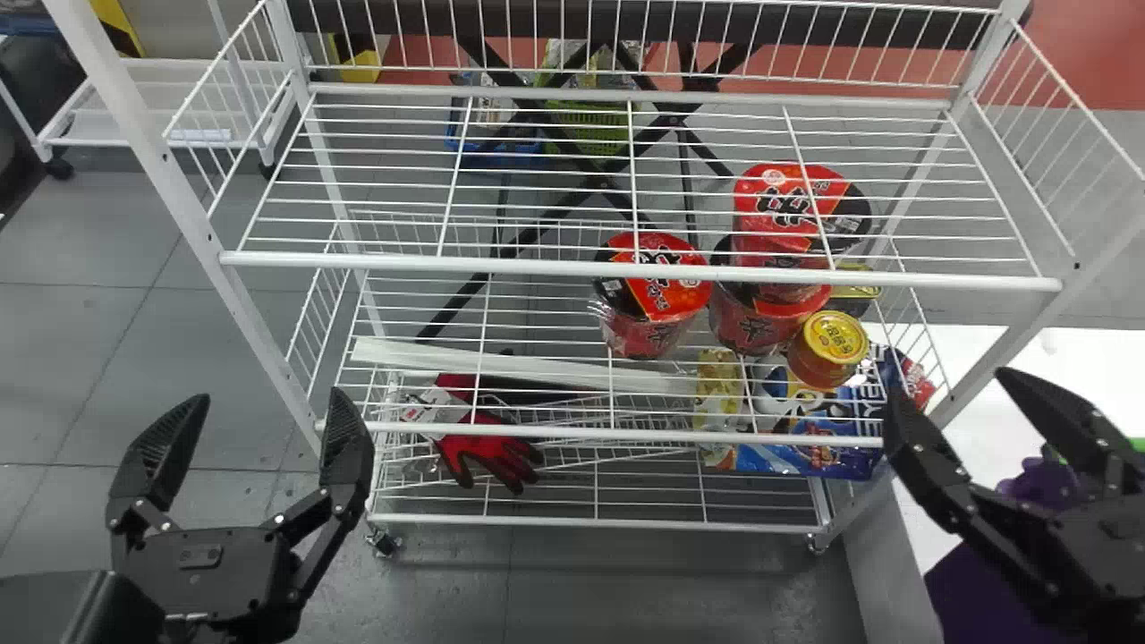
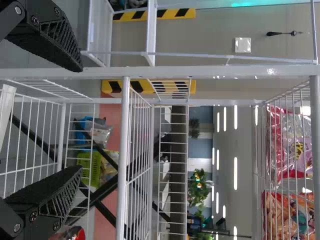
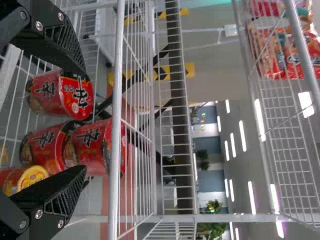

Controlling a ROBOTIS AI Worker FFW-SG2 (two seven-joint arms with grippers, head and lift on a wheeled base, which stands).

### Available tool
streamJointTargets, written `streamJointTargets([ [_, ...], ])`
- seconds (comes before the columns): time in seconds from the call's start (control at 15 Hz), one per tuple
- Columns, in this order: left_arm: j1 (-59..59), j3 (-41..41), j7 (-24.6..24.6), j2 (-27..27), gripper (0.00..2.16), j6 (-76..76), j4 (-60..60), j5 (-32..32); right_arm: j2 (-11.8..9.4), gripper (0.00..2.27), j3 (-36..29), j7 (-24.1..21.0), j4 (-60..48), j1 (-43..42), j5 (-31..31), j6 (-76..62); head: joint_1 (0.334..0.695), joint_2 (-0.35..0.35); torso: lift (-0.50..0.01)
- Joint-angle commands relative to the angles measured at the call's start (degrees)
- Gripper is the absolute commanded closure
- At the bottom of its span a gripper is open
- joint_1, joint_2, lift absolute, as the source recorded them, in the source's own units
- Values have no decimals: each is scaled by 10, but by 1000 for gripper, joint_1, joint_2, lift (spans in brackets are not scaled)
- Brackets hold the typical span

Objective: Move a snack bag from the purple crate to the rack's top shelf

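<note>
Nearest to us, the left gripper (image 1: pixel 266 397) and the right gripper (image 1: pixel 948 383) stand released. The purple crate (image 1: pixel 964 592) is cut off (its inside we cannot make out). Shiny, crinkled snack bags (image 2: pixel 288 215) lie behind thin wires on a high shelf (image 2: pixel 315 150).

purple crate (image 1: pixel 962 595) near white rack (image 1: pixel 537 266), shiny snack bags (image 2: pixel 287 215) on top shelf (image 2: pixel 315 125)

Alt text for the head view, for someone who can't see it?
The robot's open, empty left hand and right hand face a white wire rack. Red cups and a yellow-lidded jar sit on a lower shelf; a purple crate is at lower right.
</note>
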Motion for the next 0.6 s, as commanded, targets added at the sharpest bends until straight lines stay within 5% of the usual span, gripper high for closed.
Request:
streamJointTargets([
  [0.0,0,0,1,-1,134,-3,6,0,-1,184,-53,-71,-72,10,1,174,695,-71,-454],
  [0.2,0,0,15,-1,134,-17,18,-2,10,184,-140,-85,-124,-3,1,391,695,-164,-454],
  [0.33,-4,-6,14,-1,134,-16,22,-3,125,184,-256,67,-131,-106,-1,609,695,-241,-454],
  [0.4,-6,-7,14,-1,134,-16,23,-3,165,184,-329,152,-122,-178,9,712,695,-266,-454],
  [0.53,-7,-7,14,-1,134,-16,28,-3,138,184,-394,198,-86,-194,3,749,695,-342,-454],
])
